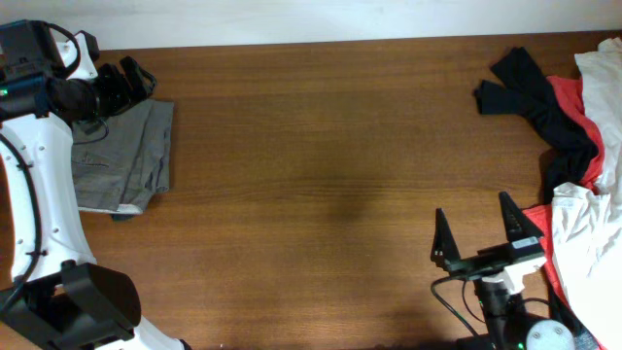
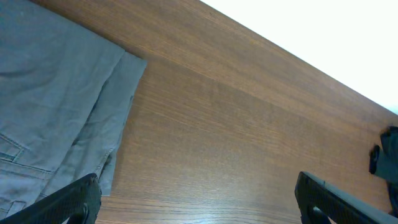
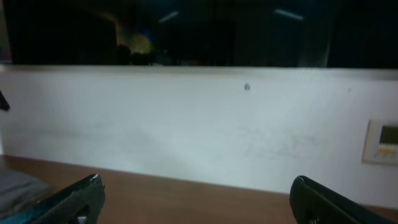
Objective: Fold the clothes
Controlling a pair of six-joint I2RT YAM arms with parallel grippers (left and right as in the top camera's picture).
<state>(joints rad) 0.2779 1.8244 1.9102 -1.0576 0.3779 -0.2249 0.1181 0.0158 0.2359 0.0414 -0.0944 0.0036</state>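
The clothes lie in two places. Grey-khaki trousers (image 1: 131,156) sit folded at the table's far left, and fill the upper left of the left wrist view (image 2: 56,99). A loose heap at the right edge holds a black garment (image 1: 530,92), a red one (image 1: 573,107) and a white one (image 1: 593,228). My left gripper (image 1: 144,83) hovers open over the trousers' top edge, its jaws (image 2: 198,182) spread above bare wood beside the cloth. My right gripper (image 1: 472,206) stands open near the front right, just left of the heap, holding nothing (image 3: 198,182).
The brown wooden table (image 1: 321,165) runs between the trousers and the heap. A white wall (image 3: 199,118) stands beyond the far edge, with a small panel (image 3: 382,142) on it. The black garment (image 2: 388,155) shows at the right edge of the left wrist view.
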